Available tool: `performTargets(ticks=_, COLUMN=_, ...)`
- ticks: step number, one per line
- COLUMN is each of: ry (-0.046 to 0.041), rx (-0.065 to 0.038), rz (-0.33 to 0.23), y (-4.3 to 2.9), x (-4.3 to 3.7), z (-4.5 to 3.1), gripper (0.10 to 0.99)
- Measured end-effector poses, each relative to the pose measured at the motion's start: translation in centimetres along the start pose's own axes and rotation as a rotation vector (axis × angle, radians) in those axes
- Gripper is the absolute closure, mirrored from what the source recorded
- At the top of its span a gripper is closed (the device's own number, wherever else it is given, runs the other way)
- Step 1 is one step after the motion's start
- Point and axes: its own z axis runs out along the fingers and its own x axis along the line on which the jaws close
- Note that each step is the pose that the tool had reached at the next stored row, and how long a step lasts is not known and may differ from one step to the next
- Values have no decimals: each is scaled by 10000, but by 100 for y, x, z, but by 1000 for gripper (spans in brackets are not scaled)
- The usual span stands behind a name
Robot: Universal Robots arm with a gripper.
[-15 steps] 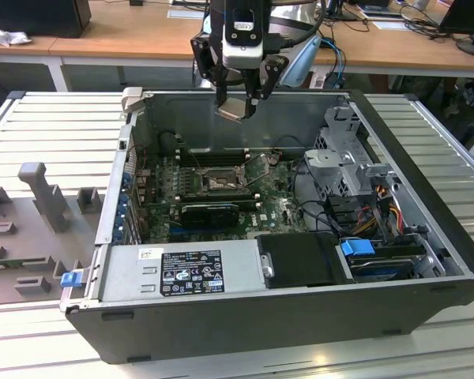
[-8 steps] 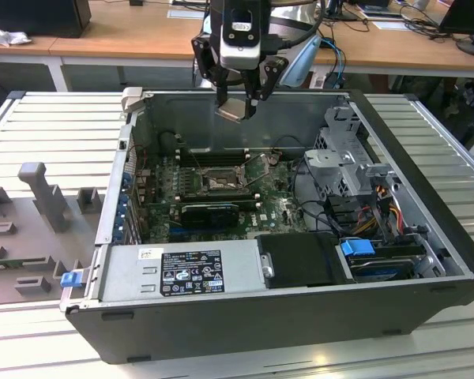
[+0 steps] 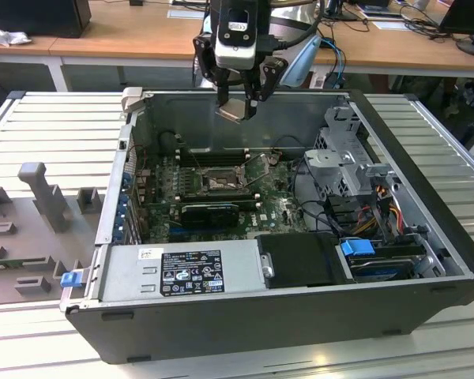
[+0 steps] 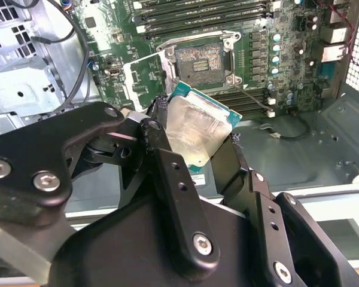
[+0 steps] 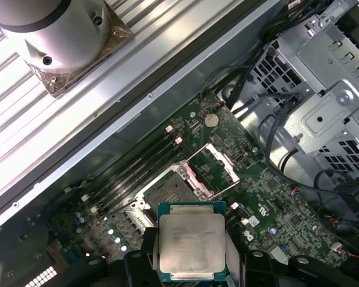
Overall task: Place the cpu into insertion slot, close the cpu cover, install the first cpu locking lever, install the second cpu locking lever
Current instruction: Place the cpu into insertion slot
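Above the open computer case (image 3: pixel 300 332) in the exterior view, the gripper (image 3: pixel 238 101) hangs with its jaws closed on the cpu (image 3: pixel 235 110), well clear of the green motherboard (image 3: pixel 276 209) on the case floor, where the insertion slot (image 3: pixel 220 182) lies uncovered. Seen in the second wrist view, the black fingers (image 4: pixel 167 167) pinch two opposite edges of the chip, its silver top tilted; beyond it the slot's dark pin field is exposed, and the cpu cover (image 4: pixel 142 81) lies folded open just beside it. Seen in the first wrist view, the cpu hangs apart from the slot; the cover stands raised at the socket's edge.
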Motion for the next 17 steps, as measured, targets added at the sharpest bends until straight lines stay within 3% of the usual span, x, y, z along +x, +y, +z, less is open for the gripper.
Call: performTargets(ticks=17, ry=-118, rx=-25, rz=1344, y=-1, x=0, z=8, gripper=553)
